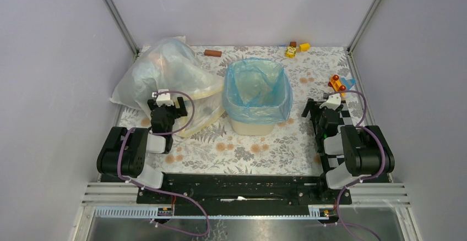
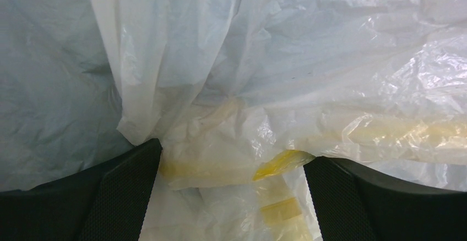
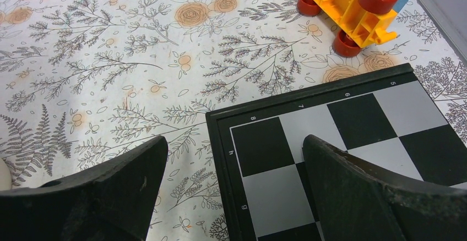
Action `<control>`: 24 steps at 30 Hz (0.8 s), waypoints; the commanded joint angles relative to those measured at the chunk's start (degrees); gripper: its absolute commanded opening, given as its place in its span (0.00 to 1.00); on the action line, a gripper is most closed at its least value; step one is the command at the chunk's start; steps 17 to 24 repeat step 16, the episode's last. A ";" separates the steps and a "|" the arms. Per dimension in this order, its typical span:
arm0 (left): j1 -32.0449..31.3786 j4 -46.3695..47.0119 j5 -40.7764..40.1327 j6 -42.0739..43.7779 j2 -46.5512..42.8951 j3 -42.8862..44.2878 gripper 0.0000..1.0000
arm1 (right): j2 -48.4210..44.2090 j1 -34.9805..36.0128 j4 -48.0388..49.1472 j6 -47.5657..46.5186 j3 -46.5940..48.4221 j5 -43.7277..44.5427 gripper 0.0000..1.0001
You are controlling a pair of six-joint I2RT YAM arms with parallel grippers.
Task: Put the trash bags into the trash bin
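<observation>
Two arms sit low at the near edge of the desk (image 1: pixel 242 147), and from where I stand the job looks unfinished. On the left, the big clear and pale-yellow bag (image 1: pixel 165 70) slumps near the side wall (image 1: pixel 55 87). The left end effector (image 1: pixel 167 104) is nosed right up to it, jaws spread wide, gripping nothing, crumpled film close ahead. In the middle, the trash bag (image 1: pixel 256 84) already lines the trash bin (image 1: pixel 252 126), its light-blue lip folded out over the rim. What I'd judge is left is the big bag: grip it and put it inside from above without snagging the lip or tipping the bin. The left arm should grip the film before swinging, or it may leave the big bag behind. On the right, the right end effector (image 3: pixel 234 142) hangs released over the corner of a chessboard (image 3: pixel 352 142), with an orange toy (image 3: pixel 352 7) just beyond. The patterned stretch between board and bin is its open lane.
</observation>
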 commanded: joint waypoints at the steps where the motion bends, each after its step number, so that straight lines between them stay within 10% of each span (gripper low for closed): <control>1: 0.45 6.06 0.97 -0.13 0.56 -0.66 0.99 | 0.35 -0.24 1.84 -0.24 1.40 0.02 1.00; 24: 0.45 6.07 1.07 -0.16 0.67 -0.69 0.99 | 0.35 -0.23 1.84 -0.26 1.40 0.04 1.00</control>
